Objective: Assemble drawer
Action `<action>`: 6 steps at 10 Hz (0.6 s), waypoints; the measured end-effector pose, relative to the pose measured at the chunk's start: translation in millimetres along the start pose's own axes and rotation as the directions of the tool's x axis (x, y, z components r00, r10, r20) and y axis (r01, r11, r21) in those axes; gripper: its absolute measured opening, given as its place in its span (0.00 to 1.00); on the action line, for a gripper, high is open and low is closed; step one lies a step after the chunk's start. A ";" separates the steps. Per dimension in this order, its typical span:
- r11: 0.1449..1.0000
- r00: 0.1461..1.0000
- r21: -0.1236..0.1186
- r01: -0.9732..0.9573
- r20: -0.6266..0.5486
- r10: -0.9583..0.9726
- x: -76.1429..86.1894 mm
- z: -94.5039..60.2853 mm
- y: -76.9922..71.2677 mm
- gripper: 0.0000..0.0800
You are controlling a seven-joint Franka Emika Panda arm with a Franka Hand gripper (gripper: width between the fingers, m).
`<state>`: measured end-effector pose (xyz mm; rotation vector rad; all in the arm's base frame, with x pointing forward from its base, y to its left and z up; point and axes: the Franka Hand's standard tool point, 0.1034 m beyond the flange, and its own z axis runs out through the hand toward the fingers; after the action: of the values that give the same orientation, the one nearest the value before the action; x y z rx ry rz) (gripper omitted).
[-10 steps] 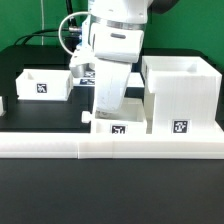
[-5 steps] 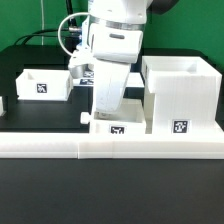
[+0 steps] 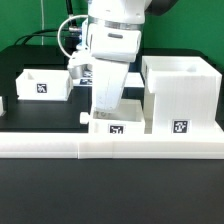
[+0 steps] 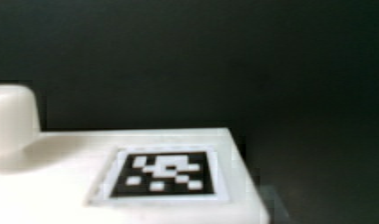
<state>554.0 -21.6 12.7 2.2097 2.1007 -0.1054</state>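
Observation:
The large boxy white housing [image 3: 180, 95] stands at the exterior view's right, open side up, with a tag on its front. One small white tray [image 3: 112, 126] with a tag sits against the rail, just left of the housing. My gripper [image 3: 107, 113] reaches straight down onto this tray; its fingers are hidden behind the hand and the tray. The wrist view shows the tray's tagged face [image 4: 165, 172] very close and a white rounded knob [image 4: 8, 120]; no fingers show. A second small tray [image 3: 43, 84] stands at the back left.
The long low white border rail [image 3: 60, 142] runs across the front, with the tray and housing against it. A small white piece [image 3: 2, 104] shows at the left edge. Black cables [image 3: 66, 35] hang behind the arm.

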 end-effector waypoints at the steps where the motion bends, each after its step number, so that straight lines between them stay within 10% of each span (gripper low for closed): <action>1: 1.000 1.000 0.003 -0.001 0.001 0.001 -0.9 0.9 -0.6 0.05; 6: 1.000 1.000 0.002 0.004 0.000 -0.004 -3.8 1.0 -0.3 0.05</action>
<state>553.5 -25.5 12.2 2.2073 2.1061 -0.1077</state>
